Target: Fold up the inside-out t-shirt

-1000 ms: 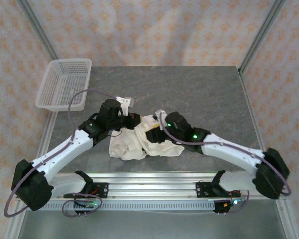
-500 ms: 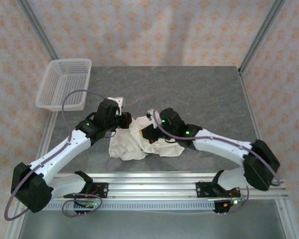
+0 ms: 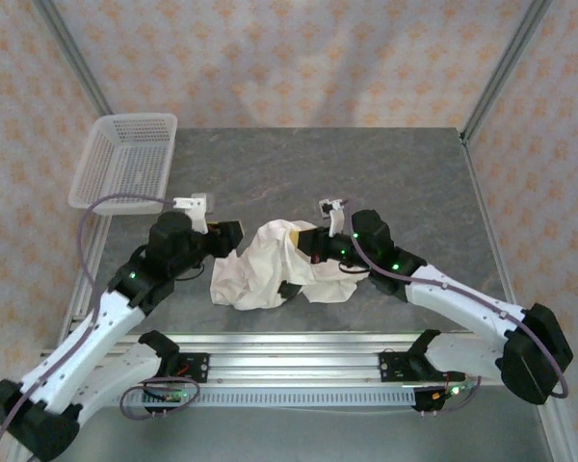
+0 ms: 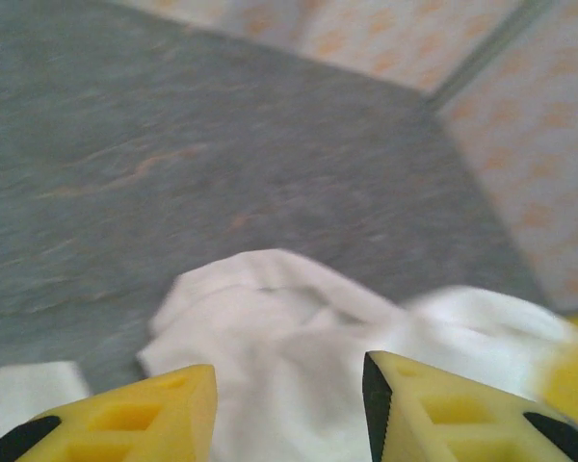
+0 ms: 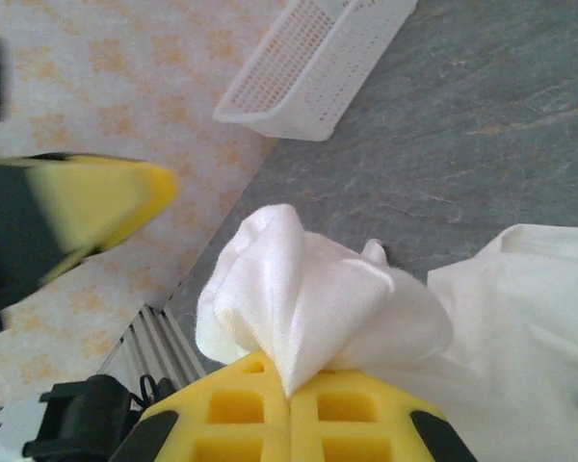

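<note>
In the overhead view the left arm (image 3: 101,322) climbs from the lower left corner and leans up and right, wrist at middle left. At the bottom edge of its wrist camera the left end effector (image 4: 287,371) shows two yellow fingers (image 4: 144,414) set apart with a clear gap. The right arm (image 3: 462,298) reaches from the lower right toward centre; the right end effector (image 5: 289,395) has its fingers pressed together, pinching a fold of the inside-out t-shirt (image 5: 308,298)

Soft, even overhead light; the left wrist view blurs the t-shirt (image 4: 270,327) (the top view is crisp).
</note>
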`<control>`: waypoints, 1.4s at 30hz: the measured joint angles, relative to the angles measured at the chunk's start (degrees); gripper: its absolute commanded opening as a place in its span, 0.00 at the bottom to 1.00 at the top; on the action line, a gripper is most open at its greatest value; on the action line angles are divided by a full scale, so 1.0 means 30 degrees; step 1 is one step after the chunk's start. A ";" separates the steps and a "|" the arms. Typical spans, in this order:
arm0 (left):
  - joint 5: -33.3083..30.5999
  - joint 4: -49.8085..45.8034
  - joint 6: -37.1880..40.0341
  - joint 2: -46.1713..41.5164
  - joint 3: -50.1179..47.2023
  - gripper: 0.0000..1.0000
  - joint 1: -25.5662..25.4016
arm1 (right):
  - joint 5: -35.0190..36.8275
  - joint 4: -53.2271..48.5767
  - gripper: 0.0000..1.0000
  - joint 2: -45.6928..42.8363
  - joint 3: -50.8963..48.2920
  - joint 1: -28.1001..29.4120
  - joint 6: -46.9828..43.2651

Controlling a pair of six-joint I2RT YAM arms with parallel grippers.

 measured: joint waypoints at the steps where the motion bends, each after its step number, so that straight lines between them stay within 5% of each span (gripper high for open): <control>1: 0.0131 0.0255 -0.0168 -0.0444 -0.0168 0.35 -0.0488 | 0.0015 0.0036 0.00 0.0168 0.0000 -0.0036 0.0109; 6: 0.1268 0.2193 -0.1588 -0.0160 -0.0976 0.31 -0.2637 | 0.0007 0.0051 0.00 0.0699 0.0029 -0.0073 0.0525; 16: 0.4575 0.7461 -0.4473 0.6222 -0.1756 0.37 -0.3009 | -0.0087 0.0248 0.00 0.0831 0.0393 -0.0080 0.1086; 19: 0.4597 0.7599 -0.4437 0.6543 -0.1756 0.26 -0.3053 | -0.0153 0.0313 0.00 0.0831 0.0393 -0.0080 0.1239; 22: 0.4452 0.7672 -0.4350 0.6557 -0.1734 0.00 -0.3053 | -0.0168 0.0357 0.00 0.0831 0.0393 -0.0080 0.1428; 33: 0.3177 0.6768 -0.4379 0.5370 -0.1734 0.00 -0.2404 | -0.0189 0.0546 0.00 -0.0291 -0.0393 -0.1217 0.2084; 39: 0.3424 0.6601 -0.4386 0.3876 -0.2157 0.00 -0.1290 | 0.0000 0.0976 0.11 -0.2076 -0.3038 -0.3031 0.2980; 42: 0.3526 0.6462 -0.4386 0.3883 -0.2222 0.00 -0.1282 | 0.0051 0.0729 0.29 -0.2142 -0.3861 -0.3060 0.3242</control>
